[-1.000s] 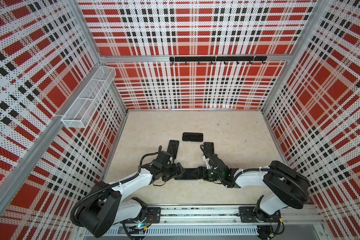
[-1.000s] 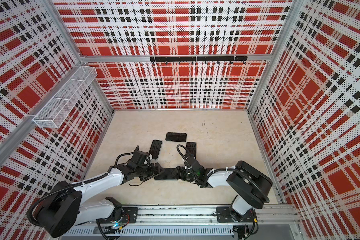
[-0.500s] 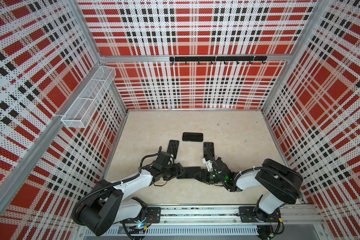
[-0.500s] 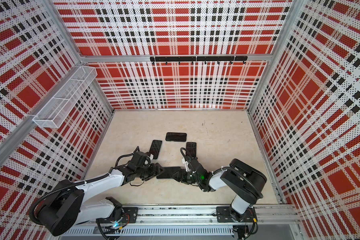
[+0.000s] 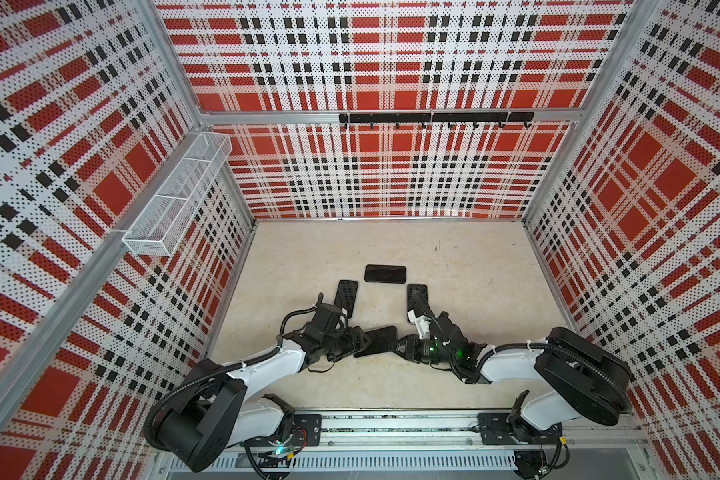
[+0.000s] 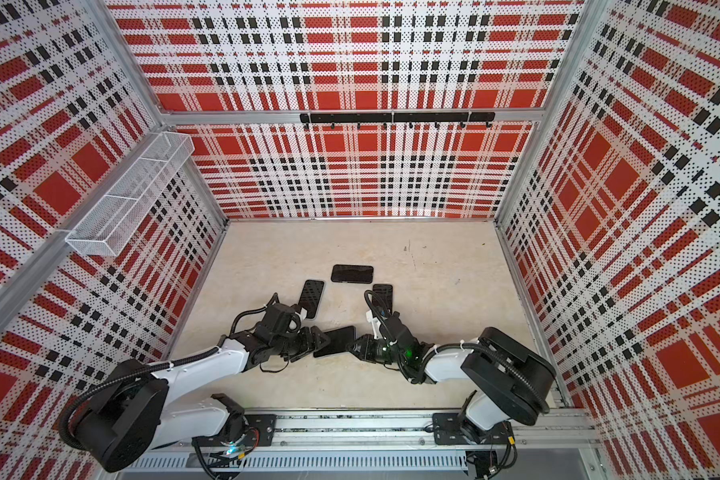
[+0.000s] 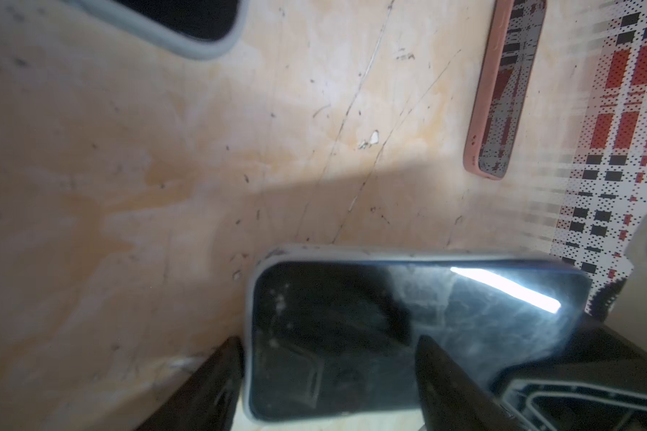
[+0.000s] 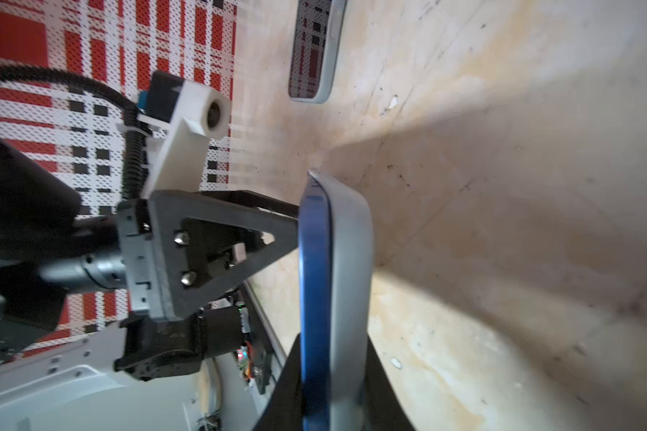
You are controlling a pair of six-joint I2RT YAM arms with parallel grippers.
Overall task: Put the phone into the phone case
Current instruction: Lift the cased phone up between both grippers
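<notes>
Phone (image 5: 377, 340) lies low on the worktop (image 5: 495, 266) in both top views, toward 6 o'clock from its middle. Left gripper (image 5: 362, 340) is at the phone's 9 o'clock end, right gripper (image 5: 396, 345) at its 3 o'clock end. Beyond lie a black handset (image 5: 385, 274) at its 12 o'clock, a second handset (image 5: 347, 296) at 11 and a third handset (image 5: 417, 293) at 1, all apart from it. Both sets of jaws are too small to read here.

Left wrist view: phone sits screen-up inside a grey phone case (image 7: 389, 254), with the rim showing round the short end and one long side. Left jaws are open, gripping nothing. One finger (image 7: 217, 380) is just off the short end, the other over the glass. A pink-cased handset (image 7: 501, 93) lies well apart.

Right wrist view: phone (image 8: 314, 280) is edge-on, its blue side band against the grey case (image 8: 350, 280). Right jaws are closed on the pair, pinching through the thickness at the near end. A left-gripper finger (image 8: 217, 253) touches the screen side with its tip. Cannot tell if the far end rests on the worktop.

Step, judged: seating. The phone is in the case and being pressed home, but the blue band looks proud of the lip, so probably not fully snapped. Next move calls for downward pressure along the unseated edge and corners, with the right pinch as anchor. Risks are a fingertip skating on the glass or the lip popping back off.
</notes>
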